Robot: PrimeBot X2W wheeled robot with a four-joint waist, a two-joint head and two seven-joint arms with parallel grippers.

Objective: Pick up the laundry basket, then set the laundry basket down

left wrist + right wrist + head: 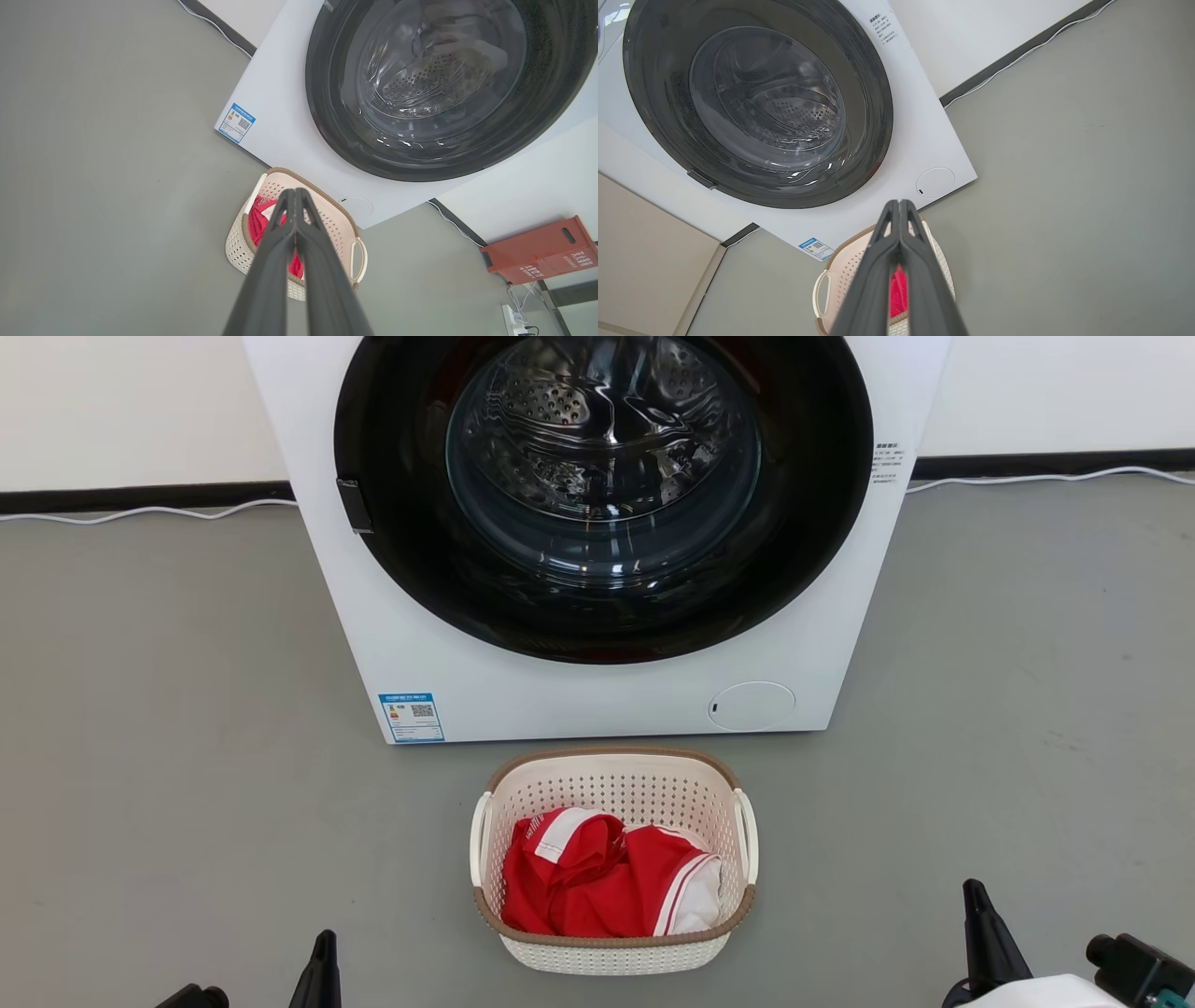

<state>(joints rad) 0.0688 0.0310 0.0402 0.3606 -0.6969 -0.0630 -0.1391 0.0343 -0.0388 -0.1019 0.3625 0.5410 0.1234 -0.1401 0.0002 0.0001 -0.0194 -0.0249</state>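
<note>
The left pincer [295,192] is seen with its two dark fingers pressed tightly together, and nothing is held or touched. The right pincer [900,203] is likewise closed and empty. The laundry basket [611,956] is set on the grey floor [168,756] between them and well apart from both. It stands just before the washing machine [579,700], toward the near edge of the floor in view. A red-and-white garment [588,887] is heaped inside it.
</note>
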